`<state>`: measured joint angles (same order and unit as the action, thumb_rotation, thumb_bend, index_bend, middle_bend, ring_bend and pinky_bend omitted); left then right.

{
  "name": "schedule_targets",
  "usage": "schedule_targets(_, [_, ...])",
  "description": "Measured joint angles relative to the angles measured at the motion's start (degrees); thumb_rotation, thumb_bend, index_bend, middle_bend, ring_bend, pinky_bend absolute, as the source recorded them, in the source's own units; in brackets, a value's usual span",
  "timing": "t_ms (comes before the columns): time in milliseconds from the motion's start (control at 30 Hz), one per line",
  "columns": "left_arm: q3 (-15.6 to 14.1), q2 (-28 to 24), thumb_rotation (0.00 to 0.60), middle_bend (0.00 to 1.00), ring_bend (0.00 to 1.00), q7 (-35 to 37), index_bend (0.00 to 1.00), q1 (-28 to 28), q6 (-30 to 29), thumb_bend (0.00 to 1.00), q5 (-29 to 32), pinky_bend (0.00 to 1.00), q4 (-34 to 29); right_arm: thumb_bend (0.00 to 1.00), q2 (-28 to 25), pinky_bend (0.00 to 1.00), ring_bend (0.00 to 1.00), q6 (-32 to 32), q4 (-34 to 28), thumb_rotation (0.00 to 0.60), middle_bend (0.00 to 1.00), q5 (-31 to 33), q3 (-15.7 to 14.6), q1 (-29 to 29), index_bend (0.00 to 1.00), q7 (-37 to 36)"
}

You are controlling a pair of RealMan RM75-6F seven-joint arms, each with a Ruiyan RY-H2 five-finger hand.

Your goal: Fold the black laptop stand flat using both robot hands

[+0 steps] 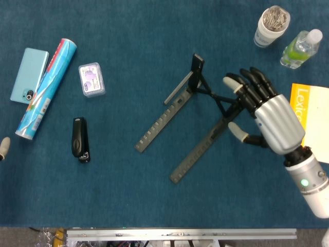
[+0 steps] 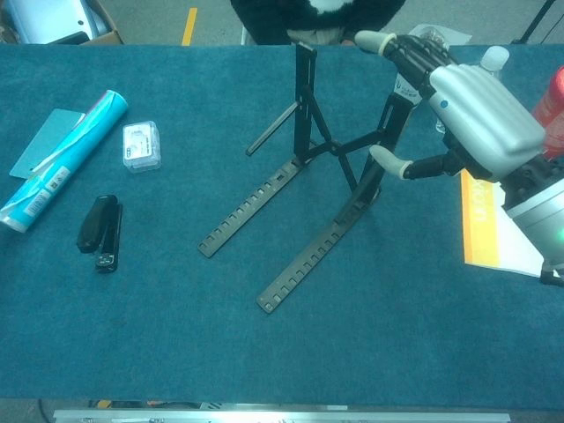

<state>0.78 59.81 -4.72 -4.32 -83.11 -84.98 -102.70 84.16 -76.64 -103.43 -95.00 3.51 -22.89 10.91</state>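
Laptop stand (image 1: 193, 116) unfolded, upright mid-table on blue cloth (image 1: 128, 200); right hand (image 1: 264, 121) at its right upright, fingers (image 2: 397, 51) spread wide, holding nothing; contact w/ stand unclear; left hand (image 1: 4, 148) barely visible, state can't tell.

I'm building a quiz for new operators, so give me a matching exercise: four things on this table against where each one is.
1 laptop stand
2 stapler
3 phone
4 yellow book

a far left, beside the blue tube
b right edge, behind the right hand
c middle, still propped up
d left of the stand, nearer the front edge

Pairs: 1-c, 2-d, 3-a, 4-b
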Motion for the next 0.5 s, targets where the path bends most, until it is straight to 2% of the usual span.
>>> schedule_targets(300, [-0.1,-0.1,0.600,0.00,0.00,-0.5,0.00,0.0,-0.1,0.32,-0.3,0.00,-0.6,0.28,-1.8,0.00,0.00,5.0,-6.3,0.600,0.11,-0.2,-0.3,-2.7,0.00,-4.1])
schedule_targets(500, [-0.1,-0.3,0.600,0.00,0.00,-0.7,0.00,0.1,-0.3,0.32,-0.3,0.00,-0.7,0.28,1.0,0.00,0.00,12.6,-6.1,0.600,0.11,3.2,0.3,-6.6,0.00,-7.2])
